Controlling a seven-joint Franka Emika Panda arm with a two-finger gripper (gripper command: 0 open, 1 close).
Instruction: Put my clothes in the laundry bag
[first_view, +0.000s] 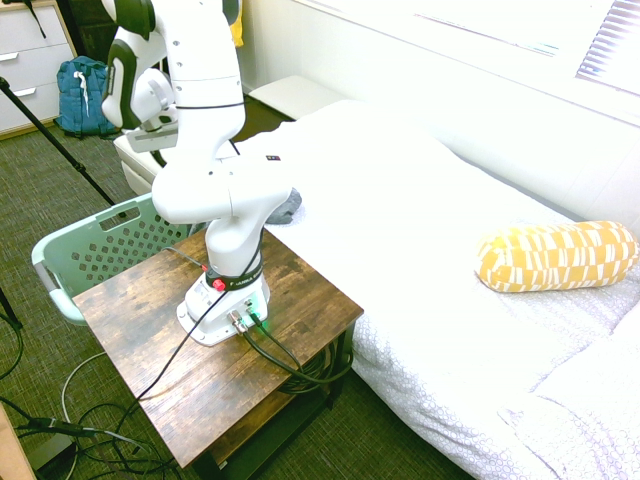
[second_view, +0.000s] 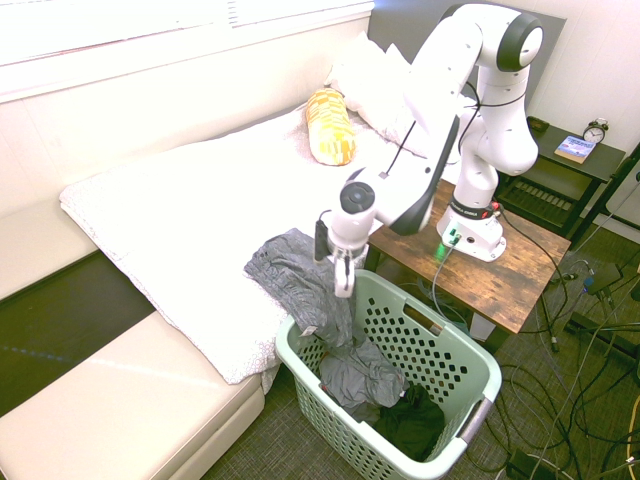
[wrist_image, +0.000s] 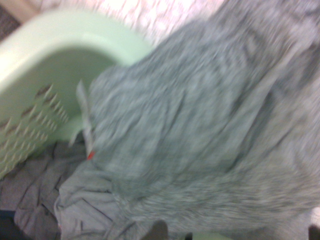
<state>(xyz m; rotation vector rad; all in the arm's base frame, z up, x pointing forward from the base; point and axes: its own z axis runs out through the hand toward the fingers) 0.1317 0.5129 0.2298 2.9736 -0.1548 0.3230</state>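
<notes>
The clothes (second_view: 292, 278), a rumpled slate-grey garment, drape from the edge of the white bed over the rim of the laundry bag (second_view: 452, 342), a mint-green perforated basket on the floor. Part of the cloth lies bunched inside it. My gripper (second_view: 342, 280) points down right above the basket's near rim, beside the draped cloth, with its fingers apart and nothing clamped between them. The wrist view is filled by the grey clothes (wrist_image: 200, 125) with the basket's rim (wrist_image: 60, 55) beside them. In the first exterior view the arm hides the gripper; a bit of the clothes (first_view: 288, 207) and the basket (first_view: 95, 245) show.
A dark garment (second_view: 412, 422) lies at the basket's bottom. The wooden table (second_view: 520, 272) stands right behind the basket. A yellow patterned pillow (second_view: 330, 127) lies on the bed. A cream bench (second_view: 130, 400) runs along the bed's foot. A blue backpack (first_view: 82, 95) sits by the drawers.
</notes>
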